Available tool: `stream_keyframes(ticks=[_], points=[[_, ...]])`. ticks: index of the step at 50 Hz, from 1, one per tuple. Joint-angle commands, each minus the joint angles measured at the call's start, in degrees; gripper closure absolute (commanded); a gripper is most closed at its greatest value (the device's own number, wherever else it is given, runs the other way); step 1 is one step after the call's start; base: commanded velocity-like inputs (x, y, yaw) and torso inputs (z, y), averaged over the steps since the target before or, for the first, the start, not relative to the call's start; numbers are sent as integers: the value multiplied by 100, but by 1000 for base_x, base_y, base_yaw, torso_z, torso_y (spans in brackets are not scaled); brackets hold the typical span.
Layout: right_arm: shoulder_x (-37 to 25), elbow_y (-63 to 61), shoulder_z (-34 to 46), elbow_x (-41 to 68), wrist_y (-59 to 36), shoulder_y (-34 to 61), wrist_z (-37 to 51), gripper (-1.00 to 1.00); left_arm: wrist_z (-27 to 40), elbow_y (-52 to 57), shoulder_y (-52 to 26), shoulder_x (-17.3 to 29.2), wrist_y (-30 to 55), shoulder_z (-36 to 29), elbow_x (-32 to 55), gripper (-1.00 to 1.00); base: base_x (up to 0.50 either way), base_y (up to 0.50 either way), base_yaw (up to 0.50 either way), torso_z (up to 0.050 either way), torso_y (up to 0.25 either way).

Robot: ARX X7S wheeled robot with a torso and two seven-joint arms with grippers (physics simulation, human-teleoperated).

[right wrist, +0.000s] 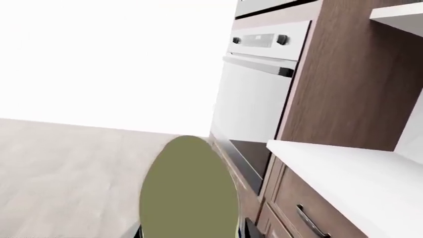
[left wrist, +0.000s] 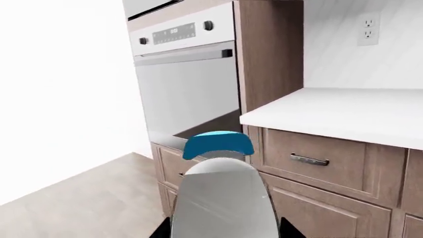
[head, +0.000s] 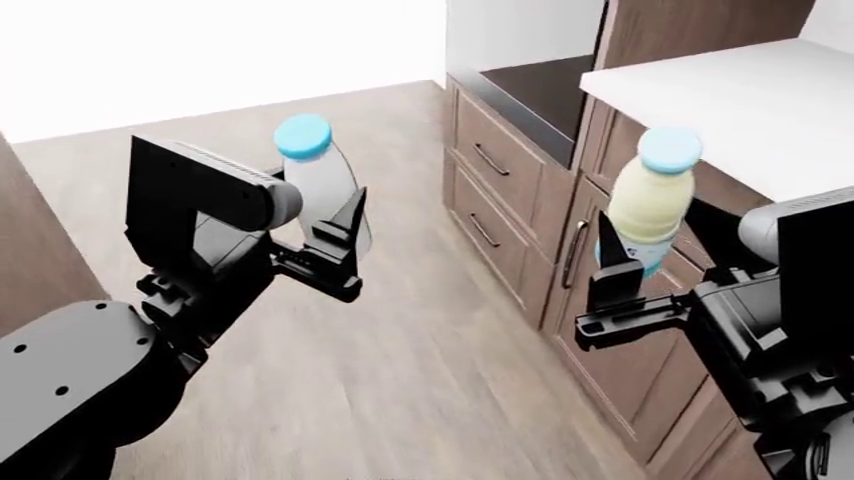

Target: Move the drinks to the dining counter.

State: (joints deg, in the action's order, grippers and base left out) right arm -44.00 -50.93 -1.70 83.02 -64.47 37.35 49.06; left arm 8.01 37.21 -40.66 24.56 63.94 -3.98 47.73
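I hold two drinks above the wooden floor. My left gripper (head: 334, 225) is shut on a plain white bottle (head: 324, 185) with a light-blue cap, held upright. In the left wrist view this bottle (left wrist: 221, 198) fills the gap of the left gripper (left wrist: 223, 233). My right gripper (head: 638, 262) is shut on a pale-yellow bottle (head: 650, 205) with a light-blue cap, close to the cabinet drawers. In the right wrist view the yellow bottle (right wrist: 188, 188) sits in the right gripper (right wrist: 191, 233). A white countertop (head: 761, 90) lies to the right; I cannot tell whether it is the dining counter.
A built-in steel oven (left wrist: 185, 79) stands in a tall wooden cabinet (right wrist: 343, 84) next to the countertop. Wooden drawers with metal handles (head: 514, 200) run below it. A wall outlet (left wrist: 368, 29) sits above the counter. Wooden floor (head: 400, 380) stretches to the left.
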Motion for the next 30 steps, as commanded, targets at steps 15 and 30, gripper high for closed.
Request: stream_keyframes(ticks=[15,30], points=[[-90,-34,-69,-83,51,-42,-9,100,109,6,-31,28,-86,12,81,100,0,0,500,1,1],[-35,55,106,-119,23,123,6,100,128,-25,-57,58,-120,-10,117,100,0,0,500,1,1]])
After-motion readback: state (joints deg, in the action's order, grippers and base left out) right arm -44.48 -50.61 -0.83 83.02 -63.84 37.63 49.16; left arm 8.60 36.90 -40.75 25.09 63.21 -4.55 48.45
